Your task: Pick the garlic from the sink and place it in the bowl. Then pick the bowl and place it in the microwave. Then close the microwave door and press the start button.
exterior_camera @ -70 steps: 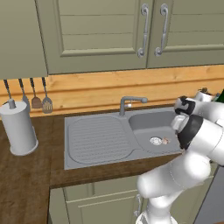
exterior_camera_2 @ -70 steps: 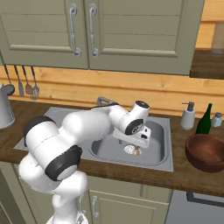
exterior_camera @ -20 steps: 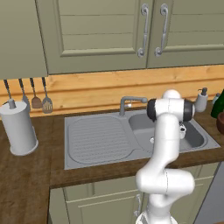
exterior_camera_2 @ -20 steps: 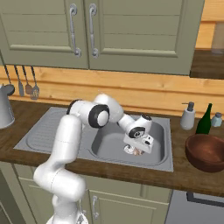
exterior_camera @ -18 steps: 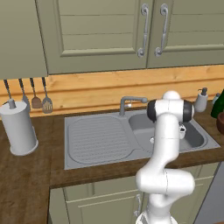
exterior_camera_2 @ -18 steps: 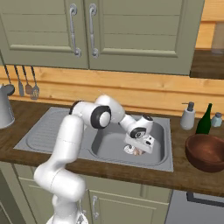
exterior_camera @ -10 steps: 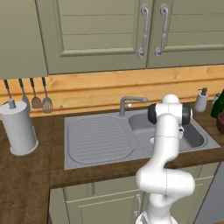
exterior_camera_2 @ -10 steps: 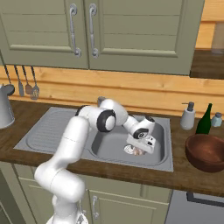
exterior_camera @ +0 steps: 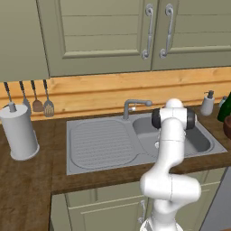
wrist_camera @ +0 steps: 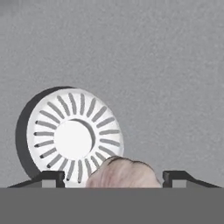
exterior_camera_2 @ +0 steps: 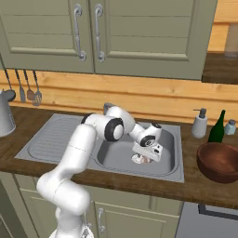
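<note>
Small pale pinkish-tan lump of garlic [wrist_camera: 122, 173] sits on the floor of the grey metal sink basin [exterior_camera_2: 122, 157], directly between the two dark fingertips [wrist_camera: 53, 177] of the pincer [exterior_camera_2: 145, 159]. Only the left tip stands clearly apart from the garlic; the right tip is right at its edge. Pincer is wide open, holding nothing; nothing shows it pressing on the garlic yet.

Just beyond the pincer, touching or nearly touching the garlic's far edge in the hand view: round slotted white drain [wrist_camera: 73, 136]. Not the target.

Step in hand, by my reading: closing on the garlic for the first pick.

To do it well:
- Garlic looks off-centre, close to the right tip; centre the pincer on it and close evenly so neither tip nudges it aside.
- Tips appear low, near the basin floor; good for a lump this small. Grip about its widest part, not the crown.
- Rounded, likely to roll or squirt out. Close gently, confirm hold before lifting.
- Lift straight up clear of the basin wall before swinging.

Off to the pincer's right on the dark wooden counter [exterior_camera_2: 195, 188]: round deep reddish-brown wooden bowl [exterior_camera_2: 219, 161], upright, well apart from the sink. That is where the garlic goes.
</note>
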Robot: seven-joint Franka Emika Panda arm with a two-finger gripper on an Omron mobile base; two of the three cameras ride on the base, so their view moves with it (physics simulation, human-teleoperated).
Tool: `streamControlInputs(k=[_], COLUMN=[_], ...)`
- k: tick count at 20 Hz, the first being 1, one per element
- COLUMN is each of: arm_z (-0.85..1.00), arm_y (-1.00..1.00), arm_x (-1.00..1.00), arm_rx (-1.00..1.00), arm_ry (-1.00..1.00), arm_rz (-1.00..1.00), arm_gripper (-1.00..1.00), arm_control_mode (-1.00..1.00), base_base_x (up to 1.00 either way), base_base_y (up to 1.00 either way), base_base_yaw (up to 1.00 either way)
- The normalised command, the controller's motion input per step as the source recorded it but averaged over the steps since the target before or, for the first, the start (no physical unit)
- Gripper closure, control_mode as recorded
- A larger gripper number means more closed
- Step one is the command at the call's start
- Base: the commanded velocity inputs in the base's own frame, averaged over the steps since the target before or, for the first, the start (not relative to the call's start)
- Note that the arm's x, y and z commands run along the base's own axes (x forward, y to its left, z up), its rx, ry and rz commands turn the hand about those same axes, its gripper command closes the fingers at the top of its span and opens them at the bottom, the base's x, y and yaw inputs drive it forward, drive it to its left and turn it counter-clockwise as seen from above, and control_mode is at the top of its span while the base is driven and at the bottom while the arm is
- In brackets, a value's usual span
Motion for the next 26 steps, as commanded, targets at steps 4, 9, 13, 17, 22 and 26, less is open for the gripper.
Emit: streamControlInputs(k=[4,9,13,17,22,26], arm_z=[0.21,0.67,0.76,0.83,0.97,0.95], arm_y=[0.05,-0.04,0.0,0.0,0.0,-0.01], arm_x=[-0.55,-0.61,-0.56,-0.59,-0.55,-0.56], arm_rx=[0.0,0.03,0.01,0.0,0.0,0.0], arm_ry=[0.0,-0.07,-0.24,-0.22,-0.15,-0.18], arm_rz=[-0.02,-0.09,-0.09,-0.1,-0.17,-0.21], arm_gripper=[1.0,1.0,1.0,1.0,1.0,1.0], arm_control_mode=[-1.0,-1.0,-1.0,-1.0,-1.0,-1.0], base_base_x=[0.0,0.0,0.0,0.0,0.0,0.0], base_base_y=[0.0,0.0,0.0,0.0,0.0,0.0], base_base_yaw=[0.0,0.0,0.0,0.0,0.0,0.0])
